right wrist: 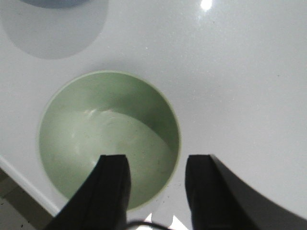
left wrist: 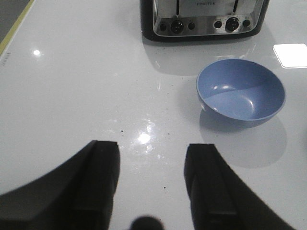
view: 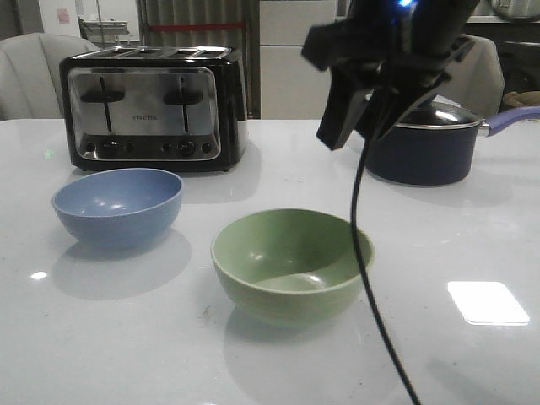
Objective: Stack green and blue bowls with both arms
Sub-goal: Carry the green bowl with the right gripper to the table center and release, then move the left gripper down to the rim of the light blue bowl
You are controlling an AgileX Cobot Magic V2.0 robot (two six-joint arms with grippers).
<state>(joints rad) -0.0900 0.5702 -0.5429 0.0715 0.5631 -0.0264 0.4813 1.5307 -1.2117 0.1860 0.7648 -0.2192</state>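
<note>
The pale green bowl stands upright and empty at the table's middle front. The dusty blue bowl stands upright and empty to its left, apart from it. My right gripper hangs open high above the green bowl's right side, trailing a thin black cable. In the right wrist view the open gripper is above the green bowl's rim, one finger over its inside and one outside. My left gripper is open and empty over bare table, short of the blue bowl. The left arm is out of the front view.
A black and chrome toaster stands behind the blue bowl and also shows in the left wrist view. A dark navy lidded saucepan with a purple handle stands at the back right. The white table reflects bright lights.
</note>
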